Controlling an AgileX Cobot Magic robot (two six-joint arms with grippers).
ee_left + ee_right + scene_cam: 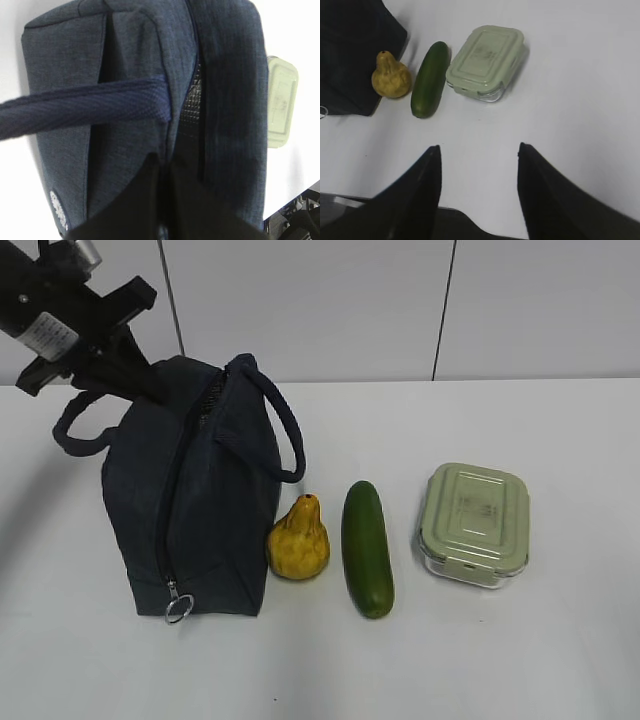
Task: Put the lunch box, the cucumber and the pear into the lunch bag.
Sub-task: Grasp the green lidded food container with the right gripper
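A: Navy fabric fills the left wrist view — the lunch bag (pixel 135 100) lies right under the left gripper (pixel 162 170), whose dark fingers (pixel 135 200) sit together at the top seam, just below where one loop handle (pixel 85 107) crosses; whether they pinch the cloth itself I cannot tell.

B: And the arm's pose?

A: In the exterior view the left arm (pixel 70 315) slants down from the upper corner onto the far end of the bag; the zipper ring (pixel 176 610) hangs at the opposite, near end, well away from that gripper.

B: The right side?

A: The right gripper (pixel 479 165) hovers over bare white table (pixel 580 90), its jaws apart and holding nothing; ahead of it lies the lunch box (pixel 486 61), green lid up; to the box's left, just beside it, the cucumber (pixel 430 79); further left the pear (pixel 391 77), neck pointing away from the gripper, close against the bag's side.

B: Room to move?

A: Open tabletop between the right fingers and the three items; more of it lies to the right of the box — the crowded edge is on the pear's side, where pear, cucumber and bag sit near together.
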